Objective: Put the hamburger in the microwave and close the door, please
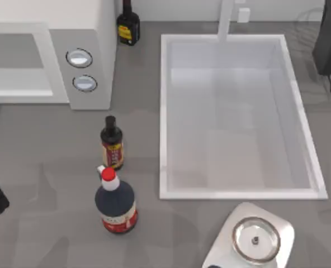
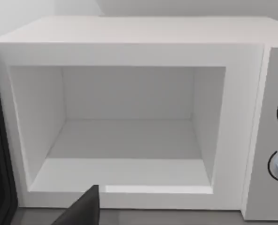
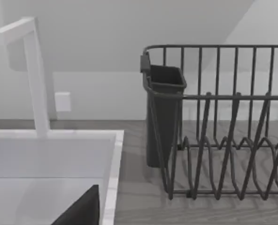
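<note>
From above, you see the microwave [image 1: 48, 50] at the tabletop's [image 1: 48, 184] far left, two dark bottles [image 1: 112, 143] in front of it, and the sink [image 1: 235, 117] to the right. Your left wrist view faces the microwave's open, bare cavity [image 2: 125, 136]. Your right wrist view faces a dish rack [image 3: 219, 122]. You cannot tell either arm's fingers' spread.
</note>
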`<state>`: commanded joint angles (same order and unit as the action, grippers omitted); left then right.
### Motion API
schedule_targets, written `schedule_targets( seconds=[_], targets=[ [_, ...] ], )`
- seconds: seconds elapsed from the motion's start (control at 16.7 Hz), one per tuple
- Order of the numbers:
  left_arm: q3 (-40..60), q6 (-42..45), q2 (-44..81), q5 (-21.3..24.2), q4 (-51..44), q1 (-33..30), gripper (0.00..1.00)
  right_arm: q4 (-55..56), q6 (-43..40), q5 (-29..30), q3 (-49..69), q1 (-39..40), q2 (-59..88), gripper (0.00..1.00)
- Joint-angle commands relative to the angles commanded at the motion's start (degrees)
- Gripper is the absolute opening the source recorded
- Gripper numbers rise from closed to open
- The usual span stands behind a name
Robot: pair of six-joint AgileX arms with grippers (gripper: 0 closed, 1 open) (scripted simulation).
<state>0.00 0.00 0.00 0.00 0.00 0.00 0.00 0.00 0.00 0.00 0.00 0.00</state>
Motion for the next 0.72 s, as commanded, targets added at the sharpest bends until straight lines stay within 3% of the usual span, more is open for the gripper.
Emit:
schedule_targets(
  seconds=[0.3, 0.72],
  targets=[
    [2.95, 3.66, 3.74, -0.66, -2.82, 1.16, 1.0, 0.0, 0.0, 0.0, 0.0, 0.0, 0.0, 1.0],
    [20.12, 27.41, 31.57, -0.73, -20.56, 4.49, 1.0, 0.0, 0.0, 0.0, 0.0, 0.0, 0.0, 1.0]
  ],
)
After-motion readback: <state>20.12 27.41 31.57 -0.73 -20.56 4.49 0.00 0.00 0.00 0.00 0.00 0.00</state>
